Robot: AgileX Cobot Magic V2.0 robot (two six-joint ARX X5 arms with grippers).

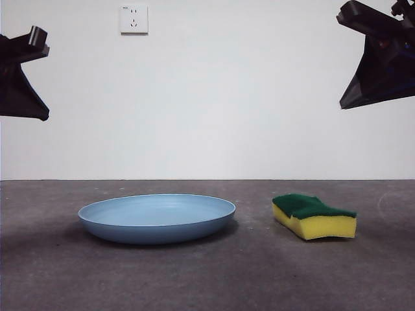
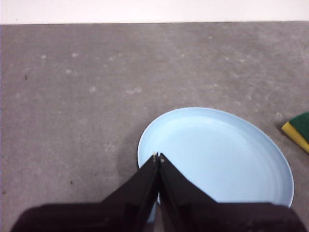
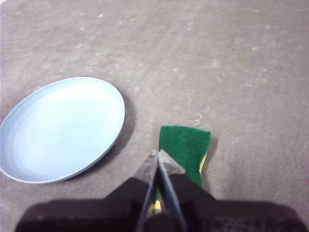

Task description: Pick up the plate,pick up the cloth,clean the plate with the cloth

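- The plate [image 1: 157, 217] sat left of centre in the lower half of the front view, flat on the grey surface [image 1: 207, 278], light blue and bare inside.
- The cloth [image 1: 314, 216], in truth a yellow sponge with a dark green scouring top, lay to the right of the plate in that same view, apart from it, green side up.
- The left claw [image 2: 158, 156] was clenched, its two black jaws pressed tip to tip and grasping nothing; in the left wrist view the tips showed over the plate's [image 2: 217, 154] near rim.
- A corner of the cloth [image 2: 300, 129] peeked in at the right edge of the left wrist view.
- The right claw [image 3: 158, 153] was clenched too, jaws meeting at a point and empty, and the tips showed over the near end of the cloth [image 3: 186, 145] in the right wrist view.
- The plate [image 3: 60, 128] filled the left side of the right wrist view, well clear of the cloth.
- Both arms showed only as dark shapes high at the top corners of the front view, far above the surface.
- A white wall socket [image 1: 133, 19] sat at the upper left of the front view; any writing on it was too small to read.
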